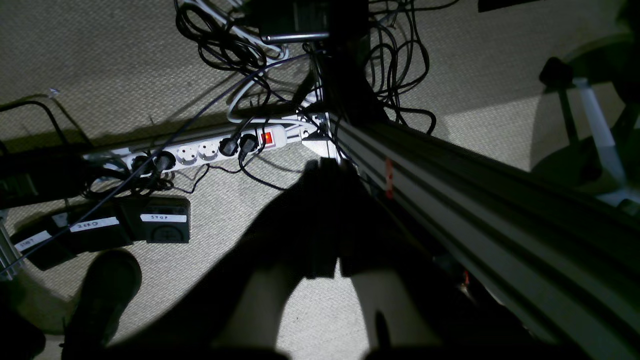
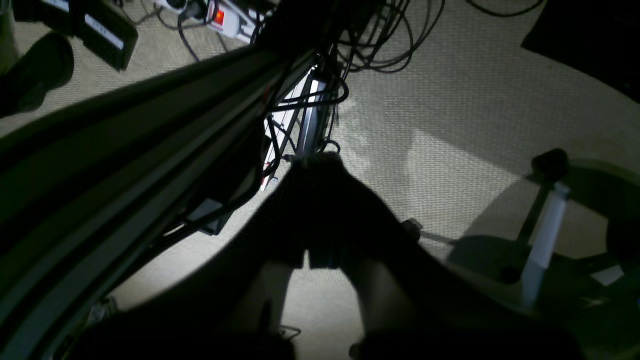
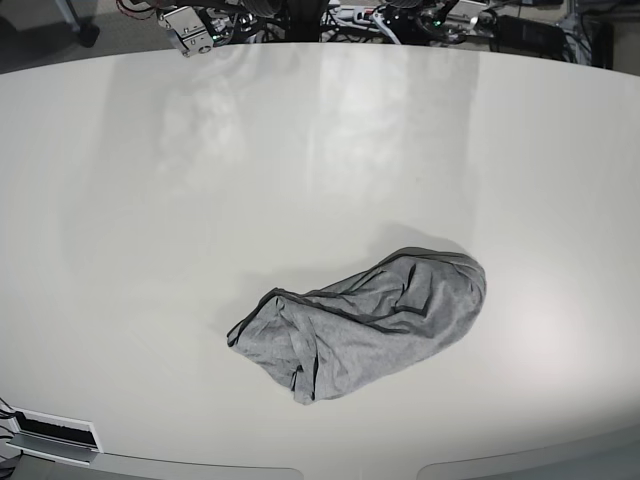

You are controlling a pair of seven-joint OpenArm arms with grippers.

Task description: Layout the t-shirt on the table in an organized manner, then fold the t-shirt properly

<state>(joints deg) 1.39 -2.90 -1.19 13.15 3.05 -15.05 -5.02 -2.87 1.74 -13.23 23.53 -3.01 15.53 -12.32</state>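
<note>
L pincer (image 1: pixel 330 220): shut, jaws pressed together w/ no gap, dark silhouette in the L wrist view, nothing between them. Points down toward the floor, hanging low. R pincer (image 2: pixel 320 215): same, jaws shut tight, empty, aimed down at the floor in the R wrist view. Both arms show partly at the top edge of the base view. Both pincers in shadow, finger detail too dark to tell.

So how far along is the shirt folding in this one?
Nothing looks done: the t-shirt lies in a crumpled heap on the table, neither spread nor folded. Nothing is in hand; both wrist views show only floor and cables, with the left end effector and right end effector shut and empty. Laying out and folding remain.
</note>
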